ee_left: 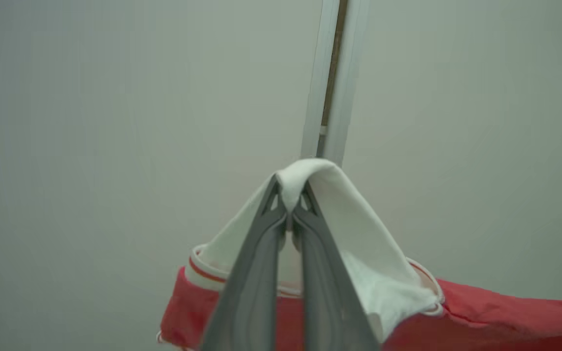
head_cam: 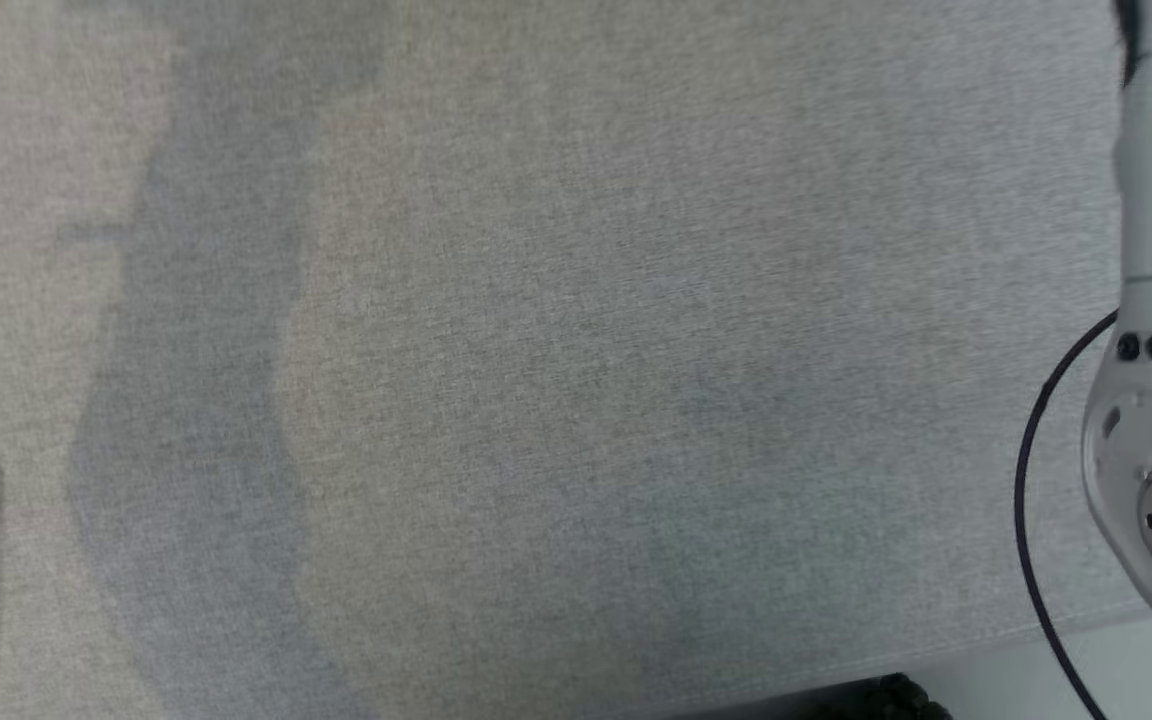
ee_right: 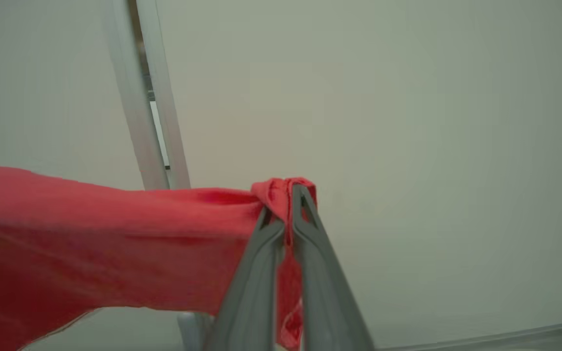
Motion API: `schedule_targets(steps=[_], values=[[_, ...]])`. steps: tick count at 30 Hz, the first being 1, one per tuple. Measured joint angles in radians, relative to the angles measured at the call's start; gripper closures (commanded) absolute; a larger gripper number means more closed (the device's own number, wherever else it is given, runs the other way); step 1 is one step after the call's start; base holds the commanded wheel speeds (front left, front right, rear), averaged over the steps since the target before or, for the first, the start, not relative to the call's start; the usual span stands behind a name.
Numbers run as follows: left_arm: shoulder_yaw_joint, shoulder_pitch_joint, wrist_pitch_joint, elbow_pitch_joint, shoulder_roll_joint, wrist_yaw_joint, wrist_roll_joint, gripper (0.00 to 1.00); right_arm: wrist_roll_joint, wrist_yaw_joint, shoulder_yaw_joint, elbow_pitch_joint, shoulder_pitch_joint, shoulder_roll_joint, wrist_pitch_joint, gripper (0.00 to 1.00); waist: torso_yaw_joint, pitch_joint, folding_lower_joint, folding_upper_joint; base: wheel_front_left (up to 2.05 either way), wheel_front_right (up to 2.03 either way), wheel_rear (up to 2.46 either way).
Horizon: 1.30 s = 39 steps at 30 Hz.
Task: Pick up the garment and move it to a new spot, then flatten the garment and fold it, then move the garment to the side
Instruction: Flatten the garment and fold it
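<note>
red and white, the garment [ee_right: 90, 243] hangs stretched in the air between both grippers, the left gripper [ee_left: 290, 197] closed tight on its white part and the right gripper [ee_right: 288, 195] closed tight on a bunched red edge, before a pale wall [ee_left: 115, 122].

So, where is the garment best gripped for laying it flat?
Probably at two opposite edges, each from its outer side: the left gripper pinches the white part, the right gripper a red edge, and the garment spans between them.
</note>
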Motion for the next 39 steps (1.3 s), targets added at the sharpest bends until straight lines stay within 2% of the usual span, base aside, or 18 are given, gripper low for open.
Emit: schedule_targets(steps=[4,7,15,21,30,39], values=[[-0.006,0.137,-0.063,0.068,-0.004,-0.033,-0.022,1.0,-0.001,0.0,0.017,0.13,0.058,0.002,-0.031,1.0,0.023,0.06,0.0,0.0,0.0,0.0,0.0],[0.001,0.22,-0.099,0.076,-0.004,-0.058,-0.045,1.0,0.008,0.0,0.019,0.157,0.093,0.002,-0.034,1.0,0.04,0.09,0.0,0.0,0.0,0.0,0.0],[0.024,0.442,-0.14,-0.036,0.005,-0.095,-0.081,1.0,0.055,0.0,0.032,0.055,0.249,0.001,-0.038,1.0,0.066,0.08,-0.0002,0.0,0.0,0.0,0.0],[0.049,0.639,-0.149,-0.169,0.009,-0.096,-0.105,1.0,0.133,0.0,0.047,-0.03,0.394,0.002,-0.038,1.0,0.061,0.011,-0.0002,0.0,0.0,0.0,0.0],[0.058,1.004,-0.151,-0.407,0.015,-0.066,-0.128,1.0,0.24,0.0,0.101,-0.186,0.691,0.002,-0.038,1.0,0.054,-0.144,-0.0004,0.0,0.0,0.0,0.0],[0.072,1.394,-0.148,-0.629,0.014,0.019,-0.172,1.0,0.331,0.0,0.138,-0.383,1.037,0.002,-0.034,1.0,0.05,-0.316,-0.0004,-0.0001,0.0,0.0,0.0]])
